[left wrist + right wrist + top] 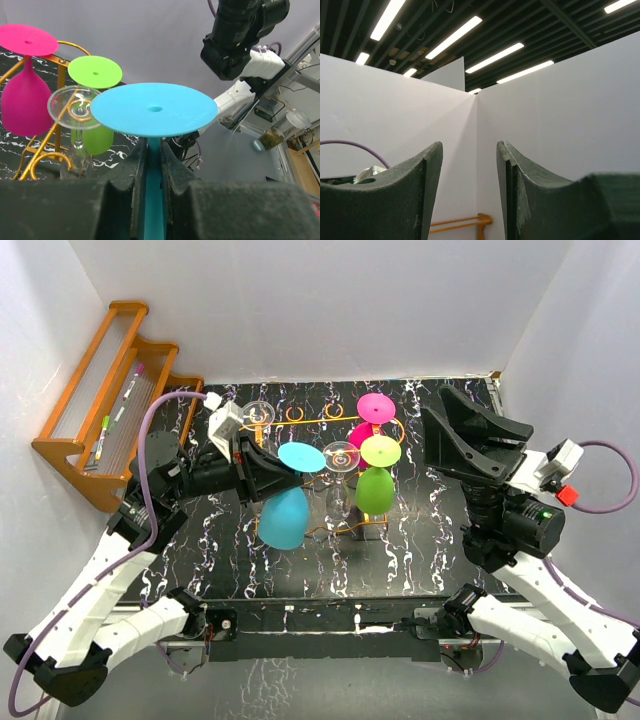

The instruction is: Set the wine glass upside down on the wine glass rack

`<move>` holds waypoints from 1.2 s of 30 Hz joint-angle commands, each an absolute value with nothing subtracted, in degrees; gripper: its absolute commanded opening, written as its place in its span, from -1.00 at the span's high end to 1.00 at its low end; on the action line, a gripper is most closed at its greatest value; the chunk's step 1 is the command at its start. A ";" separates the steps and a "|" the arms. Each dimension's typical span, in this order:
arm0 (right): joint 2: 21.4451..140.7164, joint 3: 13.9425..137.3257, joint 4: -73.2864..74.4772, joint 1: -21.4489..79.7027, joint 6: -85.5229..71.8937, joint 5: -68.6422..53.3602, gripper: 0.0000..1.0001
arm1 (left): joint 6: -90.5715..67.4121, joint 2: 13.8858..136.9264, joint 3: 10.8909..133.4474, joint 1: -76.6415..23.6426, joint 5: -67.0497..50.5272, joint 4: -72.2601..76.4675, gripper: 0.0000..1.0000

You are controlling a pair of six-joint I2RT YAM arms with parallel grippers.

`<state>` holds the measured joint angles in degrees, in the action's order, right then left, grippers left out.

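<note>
My left gripper (285,480) is shut on the stem of a blue wine glass (285,515), held upside down with its round foot (154,109) on top, at the near left side of the orange-gold wire rack (330,417). On the rack hang a pink glass (375,410), a green glass (376,488) and a clear glass (342,458); another clear glass (258,415) is at the back left. In the left wrist view the blue stem (152,190) sits between my fingers. My right gripper (440,405) is open, empty, raised at the right and pointing up.
A stepped brown wooden shelf (110,400) with pens stands at the back left against the white wall. The black marbled mat (420,540) covers the table. White walls enclose the back and sides.
</note>
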<state>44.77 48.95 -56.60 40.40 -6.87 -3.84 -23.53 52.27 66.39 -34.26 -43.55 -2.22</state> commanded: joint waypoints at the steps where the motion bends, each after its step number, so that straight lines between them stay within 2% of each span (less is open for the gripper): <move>1: 43.01 50.73 -52.07 40.58 -2.97 -1.52 0.00 | -21.36 48.23 63.76 -34.54 -44.56 -0.89 1.00; 6: 41.58 52.30 -48.38 40.53 -3.97 -3.10 0.00 | -20.45 45.48 58.75 -34.54 -43.97 -3.20 1.00; 13: 39.58 51.73 -45.47 40.59 -2.55 -1.84 -0.03 | -17.74 43.38 51.91 -34.67 -39.90 3.23 1.00; 23: 39.93 52.75 -42.77 40.60 -0.61 -0.79 -0.09 | -2.57 39.72 45.90 -39.79 -30.67 7.66 1.00; 36: 39.76 54.14 -40.62 40.54 -2.69 -0.09 -0.13 | 14.05 36.27 40.86 -46.24 -24.62 11.77 1.00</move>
